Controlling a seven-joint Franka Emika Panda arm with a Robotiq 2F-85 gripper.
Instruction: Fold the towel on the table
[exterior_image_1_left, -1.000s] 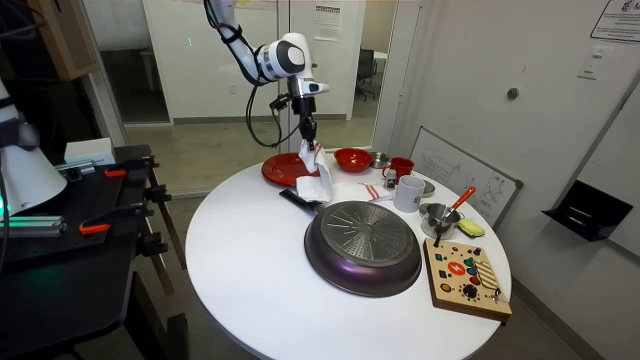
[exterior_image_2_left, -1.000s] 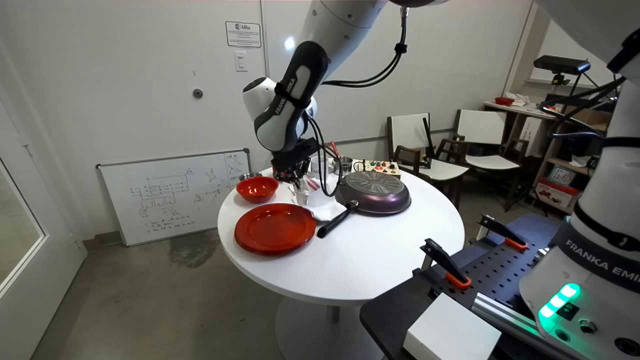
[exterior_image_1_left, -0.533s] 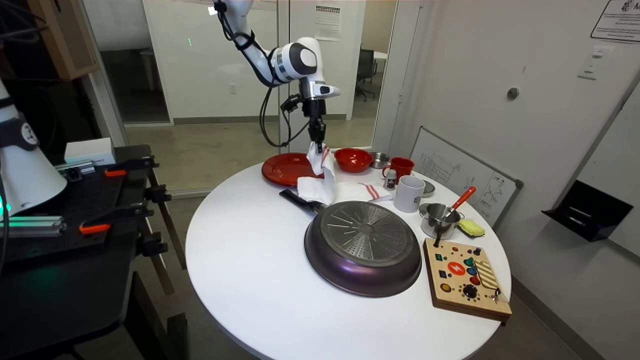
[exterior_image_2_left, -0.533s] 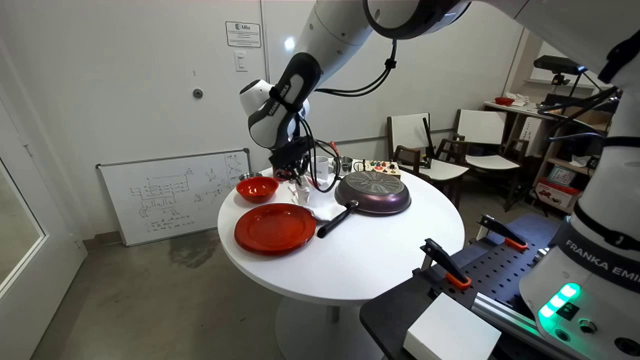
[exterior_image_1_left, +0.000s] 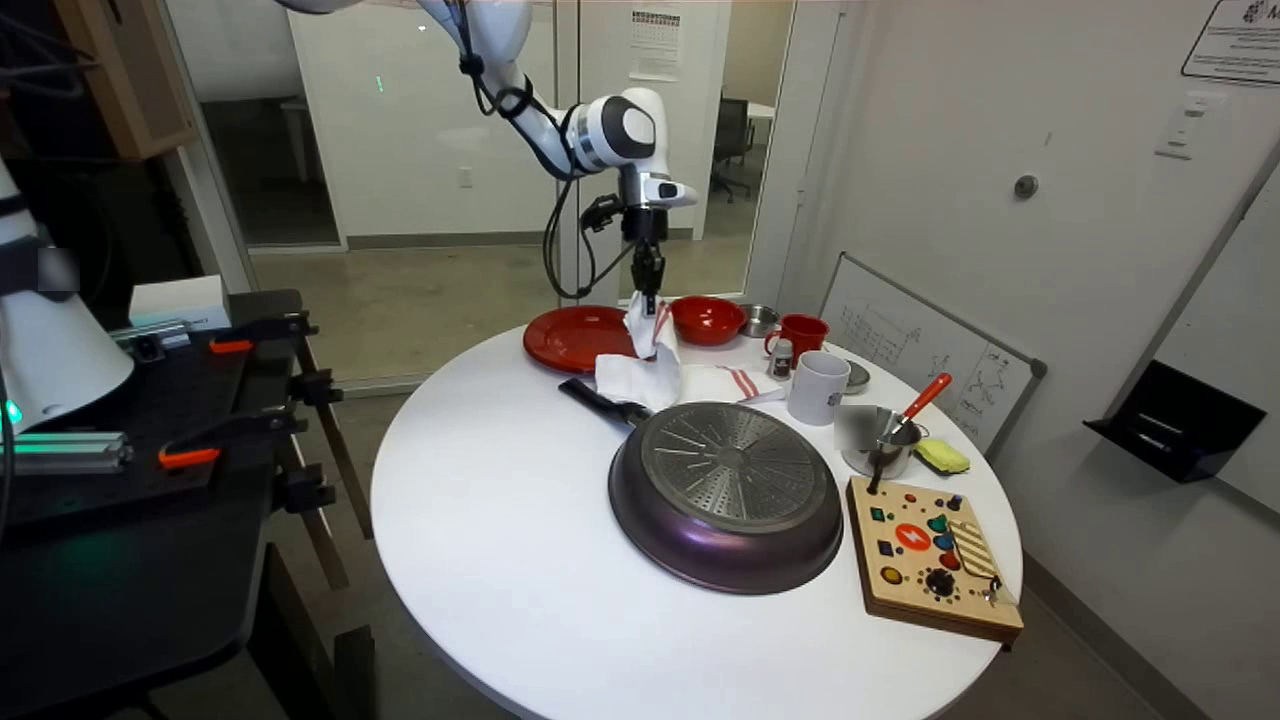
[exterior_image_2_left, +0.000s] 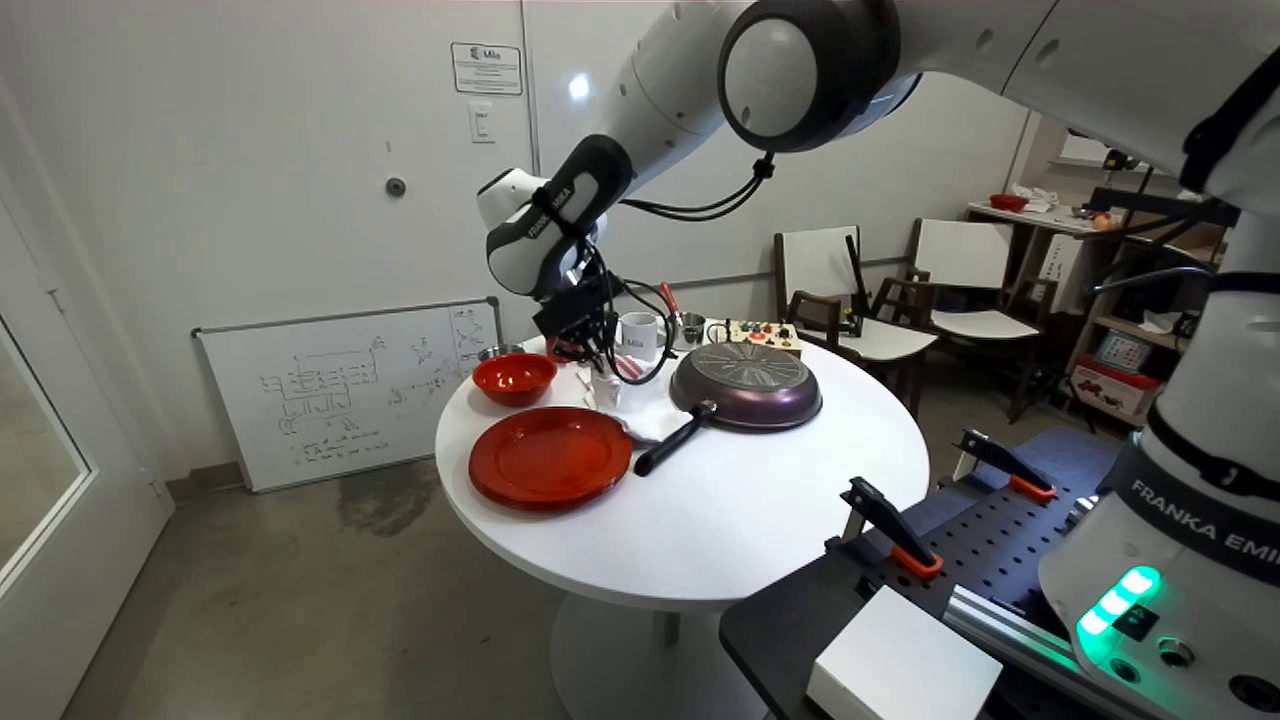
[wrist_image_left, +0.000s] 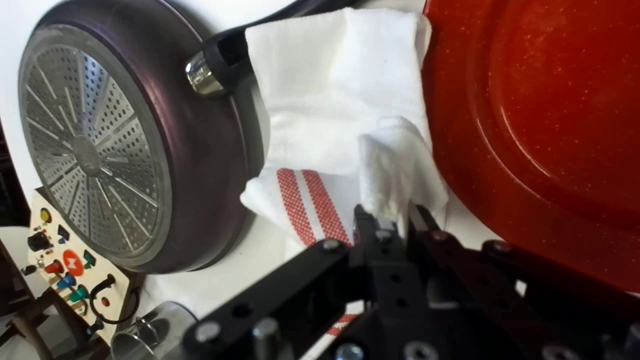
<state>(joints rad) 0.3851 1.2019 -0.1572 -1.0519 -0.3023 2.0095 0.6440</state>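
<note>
Towel (wrist_image_left: 305, 125) | white, red-striped, creased | bunched part raised, lower part on table (exterior_image_1_left: 500, 540) | tool (wrist_image_left: 396, 220) pinched tight on bunch

Upturned pan (exterior_image_1_left: 735, 500), red plate (exterior_image_1_left: 572, 338), red bowl (exterior_image_1_left: 706, 322)

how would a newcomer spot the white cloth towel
On the large round white table, find the upturned dark frying pan. Between it and the round red plate is the white cloth towel, partly held up in the black gripper. Unlike both rigid neighbours, it is limp fabric with red stripes.
</note>
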